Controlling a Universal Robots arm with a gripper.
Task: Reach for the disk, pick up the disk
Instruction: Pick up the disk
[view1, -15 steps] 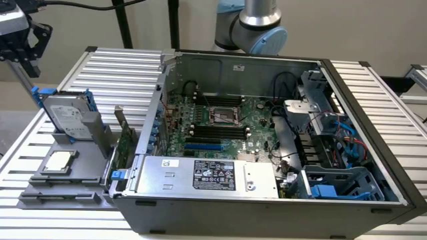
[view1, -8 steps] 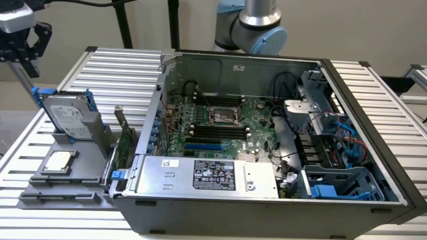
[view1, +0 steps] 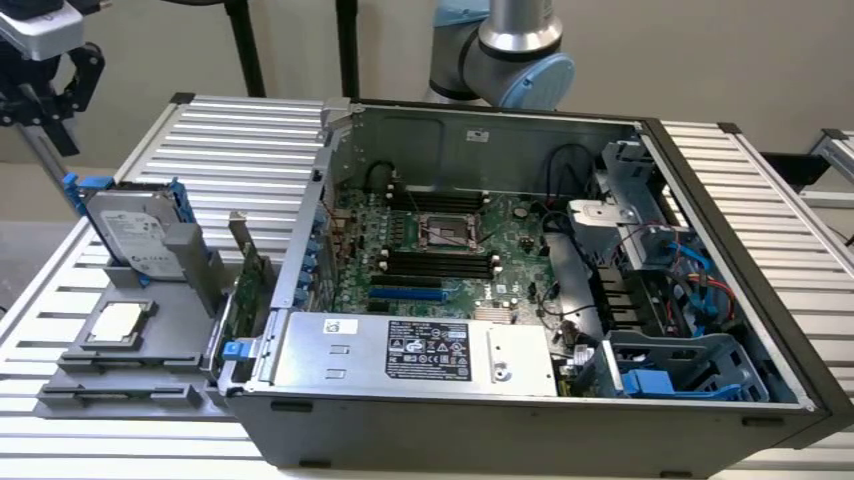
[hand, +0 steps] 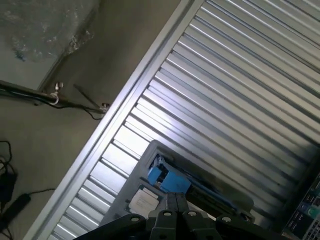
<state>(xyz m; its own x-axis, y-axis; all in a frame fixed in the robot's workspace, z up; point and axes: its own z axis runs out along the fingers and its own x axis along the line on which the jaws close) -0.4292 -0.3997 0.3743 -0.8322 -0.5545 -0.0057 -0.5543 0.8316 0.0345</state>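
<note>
The disk (view1: 134, 228) stands on edge, leaning a little, in a grey holder (view1: 190, 262) on the slatted metal table (view1: 234, 140), to the exterior view's left of the open computer case (view1: 534, 410). In the wrist view its blue frame (hand: 167, 179) sits just past the gripper (hand: 173, 197), which hangs above the disk with its fingers clenched together on nothing. A small chip (view1: 115, 322) lies in a grey tray (view1: 80, 358) near the holder.

We see a silver-grey arm (view1: 515, 30), pale-blue joint cap, upper centre of the exterior view; black gripper (hand: 174, 197), round screws.
</note>
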